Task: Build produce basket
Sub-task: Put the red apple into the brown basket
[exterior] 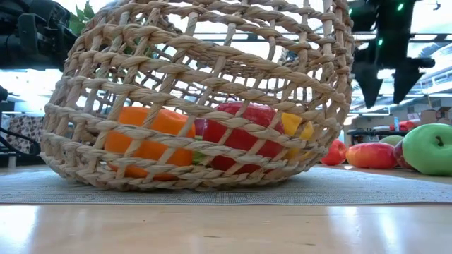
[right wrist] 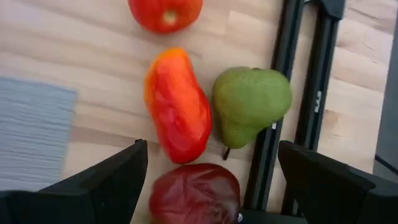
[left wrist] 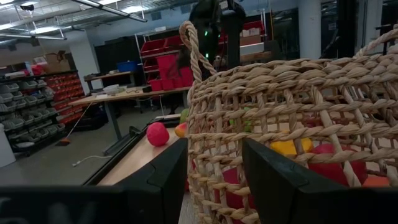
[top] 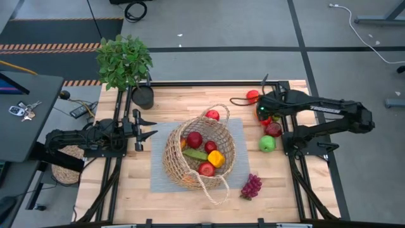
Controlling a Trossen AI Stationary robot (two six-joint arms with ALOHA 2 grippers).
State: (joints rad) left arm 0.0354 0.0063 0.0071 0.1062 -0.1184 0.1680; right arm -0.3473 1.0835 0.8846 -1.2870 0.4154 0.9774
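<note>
Several fruits already sit in the big tan woven wicker basket (top: 200, 155). Right tool (right wrist: 208, 180) hovers wide open and empty over the long red-orange pepper (right wrist: 177, 104), off-centre below it, needing a shift before the drop. Left tool (top: 144, 127) waits open beside the basket.

A: What is hidden inside the basket (exterior: 198, 99)?
B: Weave masks the produce (exterior: 240, 137); only orange, red, yellow and green patches show.
A: Anything cut off?
B: The dark red fruit (right wrist: 196, 193) runs off the right wrist view's edge, as does the green apple (exterior: 432, 148) in the low view.
</note>
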